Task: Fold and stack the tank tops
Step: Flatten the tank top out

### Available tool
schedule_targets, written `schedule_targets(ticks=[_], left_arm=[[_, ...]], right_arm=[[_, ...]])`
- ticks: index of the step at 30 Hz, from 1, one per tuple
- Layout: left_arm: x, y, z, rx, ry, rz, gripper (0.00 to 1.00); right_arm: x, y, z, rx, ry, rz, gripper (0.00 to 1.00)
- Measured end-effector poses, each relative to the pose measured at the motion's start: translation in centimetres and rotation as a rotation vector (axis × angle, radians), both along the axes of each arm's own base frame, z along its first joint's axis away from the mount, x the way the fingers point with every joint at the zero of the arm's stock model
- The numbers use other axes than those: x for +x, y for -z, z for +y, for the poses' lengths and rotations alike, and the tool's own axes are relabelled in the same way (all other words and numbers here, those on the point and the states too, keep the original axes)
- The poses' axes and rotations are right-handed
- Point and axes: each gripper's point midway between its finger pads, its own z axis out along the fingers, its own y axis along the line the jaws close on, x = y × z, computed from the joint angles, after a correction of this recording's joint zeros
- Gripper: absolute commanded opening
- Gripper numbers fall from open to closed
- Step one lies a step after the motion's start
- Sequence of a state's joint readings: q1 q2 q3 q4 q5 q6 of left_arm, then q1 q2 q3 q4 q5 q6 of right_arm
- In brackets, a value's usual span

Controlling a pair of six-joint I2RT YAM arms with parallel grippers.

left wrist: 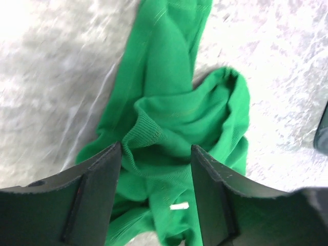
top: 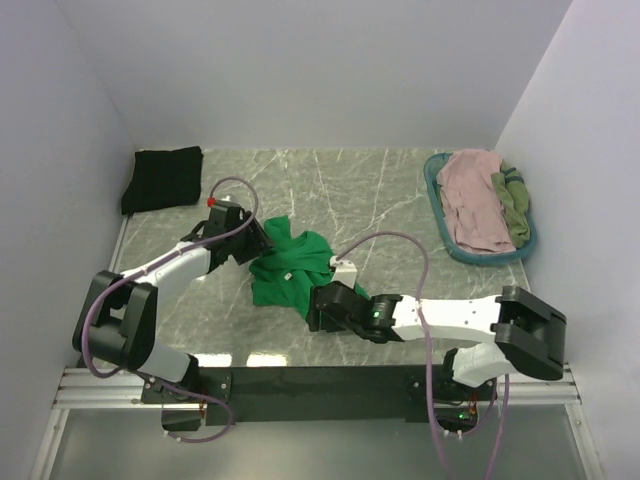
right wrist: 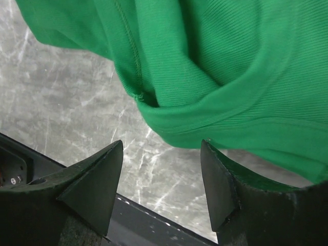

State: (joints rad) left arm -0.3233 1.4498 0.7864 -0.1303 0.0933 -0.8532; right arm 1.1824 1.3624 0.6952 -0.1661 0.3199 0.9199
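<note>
**Flanking a crumpled green top, both claws apart**

Far left: black tank top lies folded flat in the back left corner of the tabletop, well apart from everything else.

Left claw sits low at the left edge of the green tank top. Its fingers are spread. In the wrist view a ribbed hem and bunched cloth lie in the gap, not pinched. A small white tag shows on the cloth near the right-hand finger.

Middle: the green tank top is heaped in the centre of the tabletop, rumpled, with one strip trailing toward the back.

Right claw is at the near right edge of the heap, fingers spread. In the wrist view a green fold hangs just above the gap and lies along one finger; nothing is gripped.

Far right: a teal basket holds a pink top loosely piled, with an olive top beside it against the right wall.
</note>
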Motion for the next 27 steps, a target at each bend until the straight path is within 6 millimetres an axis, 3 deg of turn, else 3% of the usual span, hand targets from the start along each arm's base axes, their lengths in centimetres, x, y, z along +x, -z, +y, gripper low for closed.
schedule_targets(ticks=[6,8,9,14,19,20,23,24,27], left_arm=[[0.3,0.7,-0.7,0.009,0.015,0.018,0.53],[0.0,1.0,-0.8,0.017,0.018,0.03,0.55],[-0.1,1.1,-0.8,0.02,0.017,0.033,0.62],[-0.6,1.5,-1.0,0.029,0.019,0.045,0.67],[-1.9,2.3,-1.2,0.038,0.021,0.068,0.66],[-2.2,2.5,-1.2,0.038,0.021,0.074,0.64],[-2.8,2.6,-1.1,0.04,0.015,0.083,0.42],[-2.8,2.5,-1.1,0.039,0.011,0.082,0.34],[-2.7,2.5,-0.9,0.044,0.004,0.077,0.24]], right_arm=[[-0.9,1.4,1.0,-0.006,0.0,0.038,0.7],[-1.0,1.4,1.2,0.002,0.004,0.043,0.71],[-1.1,1.3,1.3,0.008,0.007,0.044,0.71],[-0.8,1.5,1.8,0.028,0.029,0.041,0.71],[-0.5,2.9,1.4,-0.013,0.05,0.04,0.68],[-0.4,2.9,1.4,-0.014,0.054,0.037,0.67],[-0.1,2.7,1.3,-0.012,0.07,0.023,0.61],[0.0,2.7,1.3,-0.012,0.075,0.018,0.53],[0.4,2.7,1.1,-0.019,0.086,0.002,0.3]])
